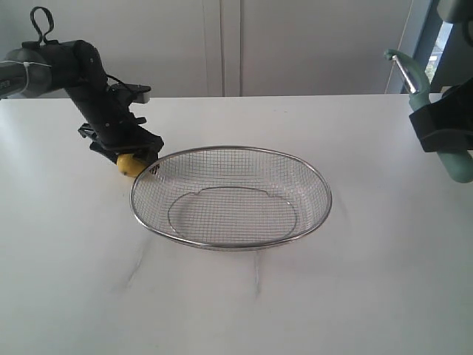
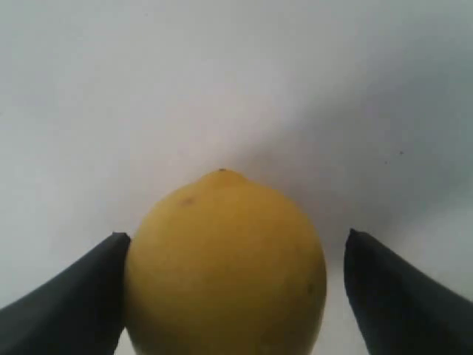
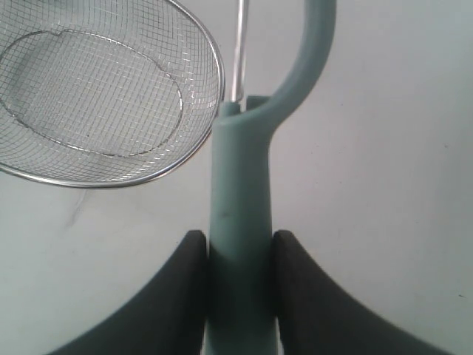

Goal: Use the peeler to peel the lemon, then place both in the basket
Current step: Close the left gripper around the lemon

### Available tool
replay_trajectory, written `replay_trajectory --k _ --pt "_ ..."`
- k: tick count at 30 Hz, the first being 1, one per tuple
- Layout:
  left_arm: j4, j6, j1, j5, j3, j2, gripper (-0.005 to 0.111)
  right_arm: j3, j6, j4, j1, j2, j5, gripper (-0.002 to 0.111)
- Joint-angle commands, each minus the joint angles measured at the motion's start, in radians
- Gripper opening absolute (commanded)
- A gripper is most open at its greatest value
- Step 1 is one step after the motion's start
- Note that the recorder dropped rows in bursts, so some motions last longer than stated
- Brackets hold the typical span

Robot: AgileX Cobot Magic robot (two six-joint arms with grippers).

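The yellow lemon (image 1: 130, 164) is on the white table, just outside the left rim of the wire mesh basket (image 1: 230, 246). My left gripper (image 1: 131, 152) is down around it. In the left wrist view the lemon (image 2: 225, 266) fills the space between the fingers. One finger (image 2: 81, 296) touches its side and the other stands a little apart, so the gripper is open. At the right edge my right gripper (image 1: 443, 122) holds the teal peeler (image 1: 457, 164) up in the air, blade end uppermost. The right wrist view shows the jaws (image 3: 238, 240) shut on the peeler handle (image 3: 238, 185).
The basket (image 3: 214, 81) stands in the middle of the table with nothing in it. A pale wall with panel seams runs behind the table's far edge.
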Motion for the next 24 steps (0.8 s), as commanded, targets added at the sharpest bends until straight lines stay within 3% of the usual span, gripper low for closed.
replay_trajectory --k 1,14,24 --pt "0.001 -0.005 -0.003 0.010 0.000 0.002 0.080 -0.001 -0.003 0.001 -0.002 -0.008 -0.005 0.000" --pt "0.001 -0.005 -0.003 -0.001 0.000 0.006 0.075 -0.001 -0.003 0.001 -0.002 -0.008 -0.005 0.000" --pt "0.001 -0.005 -0.003 -0.003 0.000 0.006 0.034 -0.001 -0.003 0.001 -0.002 -0.008 -0.005 0.000"
